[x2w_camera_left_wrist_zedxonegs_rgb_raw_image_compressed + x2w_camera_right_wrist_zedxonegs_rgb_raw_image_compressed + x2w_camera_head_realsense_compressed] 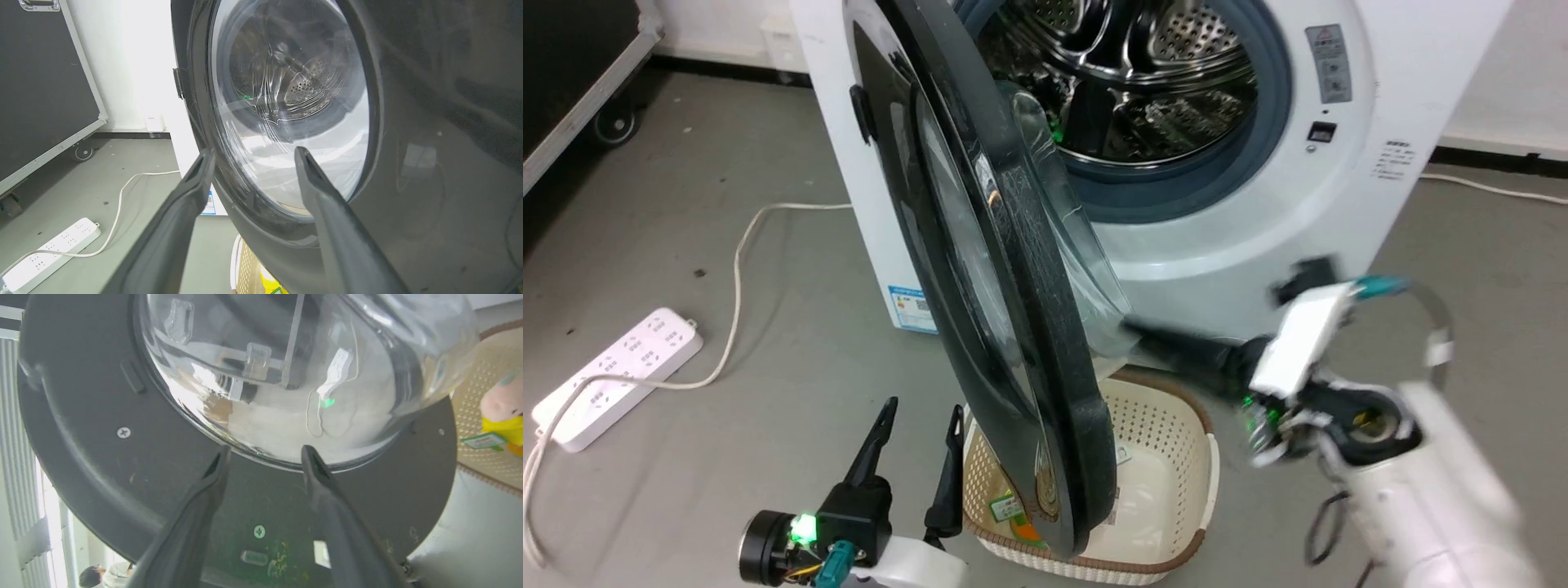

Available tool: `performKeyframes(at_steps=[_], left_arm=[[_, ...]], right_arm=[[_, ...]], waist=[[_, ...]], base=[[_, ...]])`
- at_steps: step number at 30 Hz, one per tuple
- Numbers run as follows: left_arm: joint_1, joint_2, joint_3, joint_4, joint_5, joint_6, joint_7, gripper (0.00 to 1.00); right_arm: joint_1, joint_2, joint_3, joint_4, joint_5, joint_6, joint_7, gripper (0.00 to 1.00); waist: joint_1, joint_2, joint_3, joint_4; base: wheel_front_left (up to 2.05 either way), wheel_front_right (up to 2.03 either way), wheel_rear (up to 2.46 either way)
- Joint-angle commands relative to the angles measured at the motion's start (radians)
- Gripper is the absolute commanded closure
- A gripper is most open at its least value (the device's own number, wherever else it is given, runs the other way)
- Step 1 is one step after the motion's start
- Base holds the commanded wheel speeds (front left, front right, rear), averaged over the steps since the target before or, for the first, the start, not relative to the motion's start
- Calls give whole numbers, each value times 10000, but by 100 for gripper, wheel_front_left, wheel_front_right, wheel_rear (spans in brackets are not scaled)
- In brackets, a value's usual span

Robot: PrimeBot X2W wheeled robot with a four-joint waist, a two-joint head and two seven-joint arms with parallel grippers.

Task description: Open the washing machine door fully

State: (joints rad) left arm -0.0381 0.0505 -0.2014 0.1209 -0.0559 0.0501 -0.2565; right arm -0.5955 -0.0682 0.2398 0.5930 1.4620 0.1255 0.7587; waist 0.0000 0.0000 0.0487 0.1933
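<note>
The washing machine (1258, 229) is a white front-loader with its steel drum exposed. The washing machine door (1013, 327) stands partly swung out, its black rim edge-on to the head camera. My left gripper (923, 408) is open at the lower left, on the door's outer side, its fingers pointing at the outer glass (286, 102) with nothing between them. My right gripper (1135, 331) reaches in from the right, blurred, to the door's inner side. In the right wrist view it (266, 449) is open and empty, fingertips close to the lower edge of the clear glass bowl (286, 375).
A cream basket (1176, 457) sits on the floor under the door's lower edge, with a yellow toy (502, 416) in it. A white power strip (613, 376) and its cable lie on the floor at left. A black wheeled case (572, 65) stands far left.
</note>
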Motion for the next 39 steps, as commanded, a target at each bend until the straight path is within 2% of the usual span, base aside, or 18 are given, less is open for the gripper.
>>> performKeyframes(at_steps=[1,8,12,17,20,27,31,38,39], left_arm=[[149,28,78,-34,-42,14,-53,0],[162,19,283,-219,-208,-93,-53,0],[134,14,348,-280,-233,-145,-53,0],[207,8,432,-295,-263,-147,-53,0],[299,6,508,-331,-257,-142,-53,0],[507,4,703,-455,-188,-192,-53,0],[608,3,788,-430,-145,-289,-53,0],[691,1,745,-290,-172,-406,-53,0],[702,0,732,-290,-206,-427,-53,50]], right_arm=[[250,-310,-114,-414,-345,52,-444,0],[1537,-1843,-91,-3283,-3314,52,-3884,0],[2420,-2726,-1,-4310,-5520,52,-6243,0],[3606,-3105,-220,-4886,-8196,52,-9021,0],[4393,-2900,-491,-5065,-9629,52,-9876,0],[6029,-1374,-1673,-5698,-11908,52,-10195,0],[6581,-669,-1895,-6052,-12576,52,-10200,0],[6927,-220,-2024,-6078,-12867,52,-10202,0],[6935,-182,-2043,-6071,-12871,52,-10203,0]], waist=[[0,0,-83,-105],[0,0,-199,-608],[0,0,-199,-928],[0,0,-198,-1291],[0,0,-194,-1473],[0,0,-228,-1647],[0,0,-255,-1662],[0,0,-342,-1565],[0,0,-352,-1550]], base=[[0,0,0],[0,0,0],[0,0,0],[0,0,0],[0,0,0],[0,0,0],[0,0,0],[0,0,0],[0,0,0]])
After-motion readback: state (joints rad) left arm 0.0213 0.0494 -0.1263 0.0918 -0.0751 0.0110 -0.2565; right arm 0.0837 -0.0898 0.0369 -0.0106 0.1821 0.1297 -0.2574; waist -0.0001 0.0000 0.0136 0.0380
